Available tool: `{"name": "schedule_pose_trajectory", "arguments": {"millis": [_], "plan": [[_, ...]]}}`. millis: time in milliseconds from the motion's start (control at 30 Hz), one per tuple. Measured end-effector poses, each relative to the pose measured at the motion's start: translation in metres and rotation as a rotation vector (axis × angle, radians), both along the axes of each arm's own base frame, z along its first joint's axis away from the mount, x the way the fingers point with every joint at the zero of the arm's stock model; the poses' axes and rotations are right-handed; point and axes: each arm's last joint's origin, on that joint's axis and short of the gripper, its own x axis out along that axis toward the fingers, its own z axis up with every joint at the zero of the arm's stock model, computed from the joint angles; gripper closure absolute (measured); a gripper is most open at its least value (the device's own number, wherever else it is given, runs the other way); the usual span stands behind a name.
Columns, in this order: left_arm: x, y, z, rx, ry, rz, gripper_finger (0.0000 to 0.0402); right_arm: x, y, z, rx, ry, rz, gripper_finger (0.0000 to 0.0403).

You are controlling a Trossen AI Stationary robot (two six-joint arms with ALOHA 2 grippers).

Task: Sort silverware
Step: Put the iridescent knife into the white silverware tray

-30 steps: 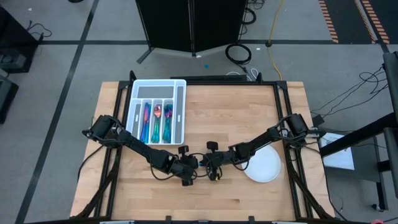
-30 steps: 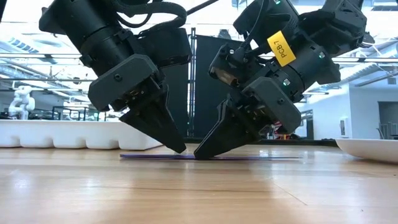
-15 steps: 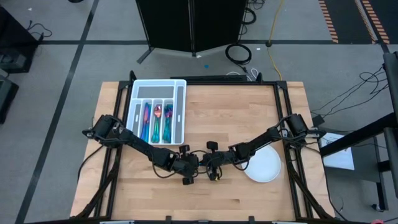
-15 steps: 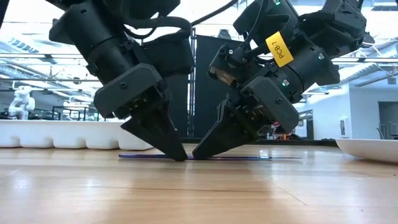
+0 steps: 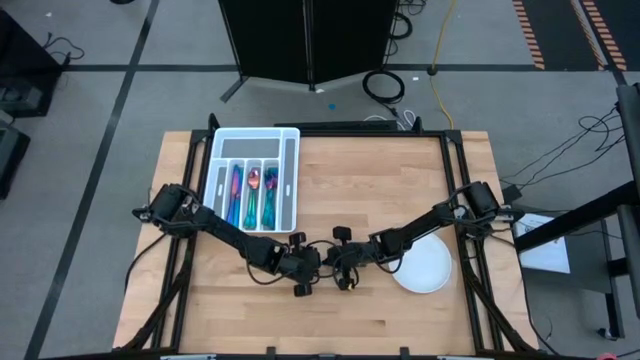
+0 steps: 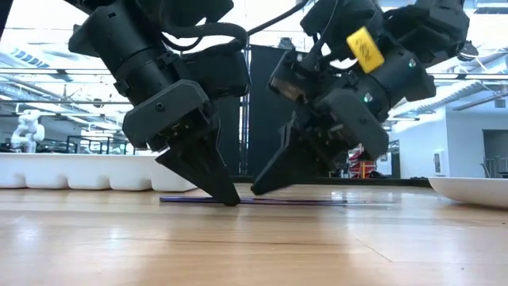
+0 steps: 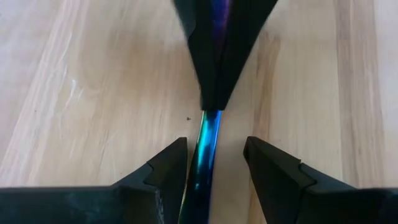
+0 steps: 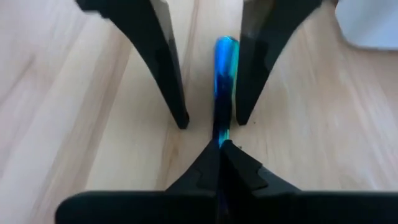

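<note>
The slim iridescent utensil (image 6: 262, 201) lay flat on the table (image 5: 370, 190), well in front of the white tray (image 5: 290, 180); one rounded end was in view. The left gripper (image 7: 214, 158) stood open astride it. The right gripper (image 8: 219, 152) was shut just above it.

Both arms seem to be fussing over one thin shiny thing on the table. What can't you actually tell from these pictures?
- What kind of piece it is: the views show only a slim flat strip and one plain rounded end.
- Whether it has left the table: the low view shows it edge-on, too thin to judge.
- Which pieces fill the tray: too small in the high view.
- The left gripper straddles the strip; contact is unclear.
</note>
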Motion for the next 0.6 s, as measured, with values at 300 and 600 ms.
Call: {"name": "schedule_pose_trajectory", "arguments": {"millis": [300, 600], "plan": [[0.001, 0.006, -0.002, -0.03, 0.029, -0.011, 0.0235, -0.001, 0.003, 0.005, 0.006, -0.007, 0.0, 0.0402], [0.001, 0.007, -0.002, -0.032, 0.032, -0.009, 0.0271, -0.025, 0.008, 0.013, 0.01, 0.199, -0.075, 0.0402]]}}
